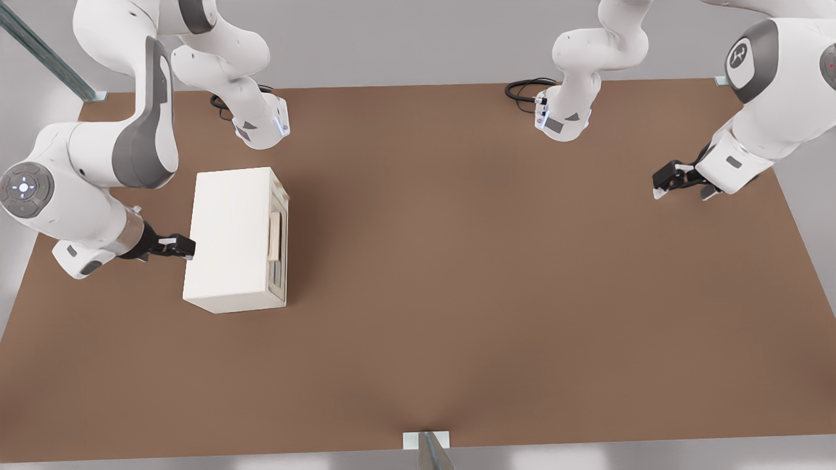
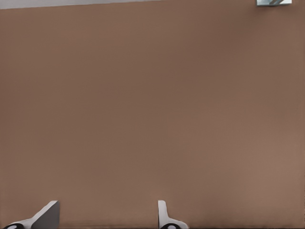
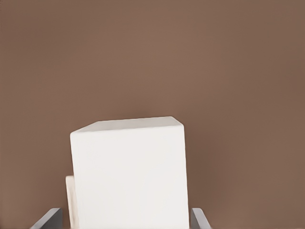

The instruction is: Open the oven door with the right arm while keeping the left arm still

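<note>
The cream-white oven (image 1: 228, 238) stands on the brown table toward the front view's left. Its door (image 1: 281, 251) faces the front view's right and lies against the body, with the pale beige bar handle (image 1: 275, 236) across it. My gripper (image 1: 183, 246) is raised above the oven, on the front view's left, with its black fingertips clear of it. In the right wrist view the oven (image 3: 128, 171) fills the space between the two fingers (image 3: 47, 219), which stand wide apart. My gripper (image 3: 124, 217) is open and holds nothing.
Both arm bases (image 1: 261, 127) (image 1: 562, 117) with black cables (image 1: 526, 88) stand at the table's far edge. The parked arm's gripper (image 1: 679, 179) hangs at the front view's right. A metal bracket (image 1: 428, 444) sits at the near edge. Bare brown table (image 1: 457, 274) stretches beyond the door.
</note>
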